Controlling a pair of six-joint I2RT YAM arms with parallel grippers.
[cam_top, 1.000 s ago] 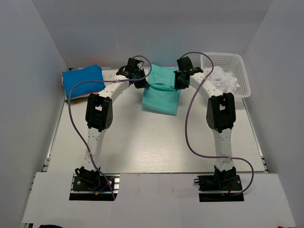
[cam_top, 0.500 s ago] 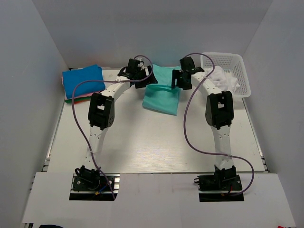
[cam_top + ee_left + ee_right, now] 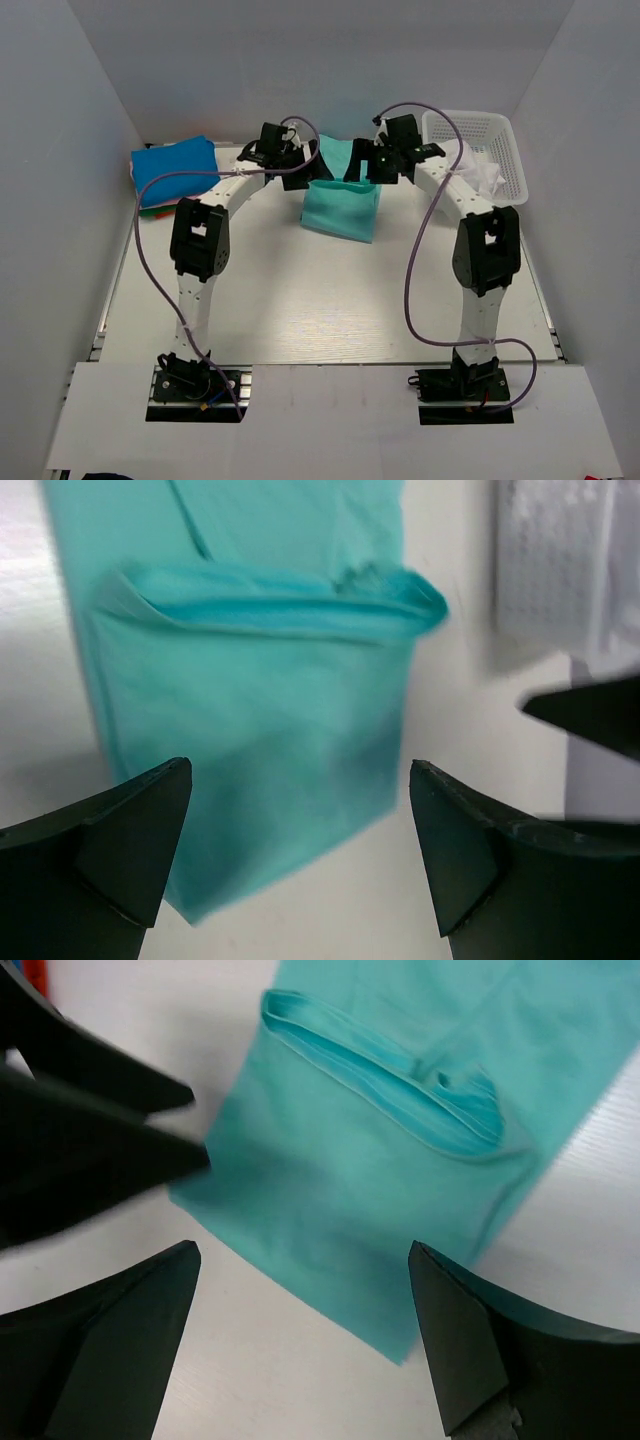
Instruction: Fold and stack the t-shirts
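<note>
While both claws stand wide open with nothing between their fingers, the step in hand reads as the close of a fold on the teal-green t-shirt, and the stacking is not yet done.

**Top external view.** The teal-green t-shirt (image 3: 340, 205) lies flat on the table (image 3: 300, 300) as a compact folded panel, left of the basket (image 3: 512, 160) and apart from it. The left gripper (image 3: 300, 170) and the right gripper (image 3: 362, 165) hover over the panel's far edge, also left of the basket. A stack topped by the blue t-shirt (image 3: 175, 170) sits much farther left of the basket, at the opposite side of the table. A white t-shirt (image 3: 478, 170) lies inside the basket.

**Left wrist view.** The left gripper (image 3: 300, 780) is spread above the teal-green t-shirt (image 3: 260, 730). The cloth lies below and between the 2 fingers, touched by neither, with a doubled edge (image 3: 280, 605) across it.

**Right wrist view.** The right gripper (image 3: 300, 1260) is likewise spread and empty above the teal-green t-shirt (image 3: 370, 1190), and the left gripper (image 3: 80, 1150) shows dark beside it.

The next move probably calls for 2 fresh pinches on the panel, taking all layers together, for a last fold or for a carry leftward, away from the basket, onto the stack.
</note>
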